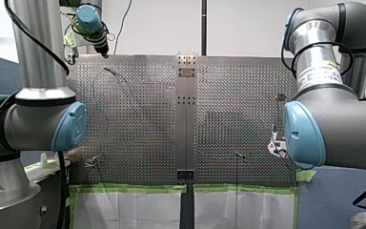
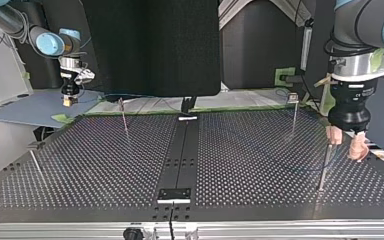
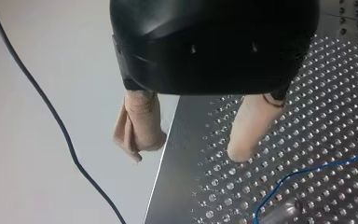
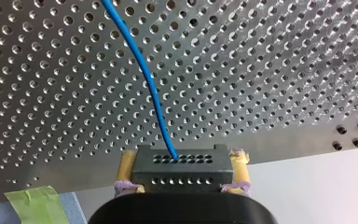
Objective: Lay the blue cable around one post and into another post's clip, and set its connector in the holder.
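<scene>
My right gripper (image 4: 184, 164) clamped the grey connector (image 4: 182, 175), blue cable (image 4: 142, 70) leading ahead over the table (image 4: 284, 70); my left gripper (image 3: 189, 148) stood spread, empty.

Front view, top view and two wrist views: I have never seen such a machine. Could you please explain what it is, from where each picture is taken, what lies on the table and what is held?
These are two robot arms at a perforated metal table. The front view looks from behind the arms; the top view faces them from across the table, so the sides are crossed. Each wrist view looks along one gripper. Thin posts stand on the table, and a blue cable lies over it. The right gripper is shut on the cable's dark connector. The left gripper is open, with beige fingers, and holds nothing.
</scene>
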Robot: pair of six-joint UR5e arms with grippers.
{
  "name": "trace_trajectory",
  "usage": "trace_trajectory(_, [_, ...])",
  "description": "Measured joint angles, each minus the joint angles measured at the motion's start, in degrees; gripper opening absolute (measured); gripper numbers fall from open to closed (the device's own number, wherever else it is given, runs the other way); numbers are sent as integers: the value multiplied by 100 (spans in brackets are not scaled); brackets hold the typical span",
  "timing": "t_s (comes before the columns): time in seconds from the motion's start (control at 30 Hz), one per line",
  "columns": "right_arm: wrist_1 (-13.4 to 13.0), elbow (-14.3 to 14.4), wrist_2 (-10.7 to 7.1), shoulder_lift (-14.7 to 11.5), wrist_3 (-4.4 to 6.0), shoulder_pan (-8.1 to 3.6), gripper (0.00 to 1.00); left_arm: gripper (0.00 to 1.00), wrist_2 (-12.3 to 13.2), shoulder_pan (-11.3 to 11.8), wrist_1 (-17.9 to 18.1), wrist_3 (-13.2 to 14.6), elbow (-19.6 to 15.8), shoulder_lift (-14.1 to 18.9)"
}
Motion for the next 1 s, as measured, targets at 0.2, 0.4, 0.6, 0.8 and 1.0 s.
trace_trajectory(0.2, [8, 0, 0, 0, -12, 2, 0, 100, -17, -3, -4, 314, 0, 0])
trace_trajectory(0.4, [7, 0, 0, -1, -19, 2, 0, 100, -20, -21, -49, 671, -36, 19])
trace_trajectory(0.6, [3, 0, 0, -1, -19, 3, 0, 100, -25, -31, -47, 1010, -113, 57])
trace_trajectory(0.8, [4, -1, 0, 1, -19, 3, 0, 100, -31, -34, -46, 1295, -122, 60])
trace_trajectory(1.0, [9, -2, 0, 0, -19, 3, 0, 100, -38, -37, -48, 1605, -123, 62])
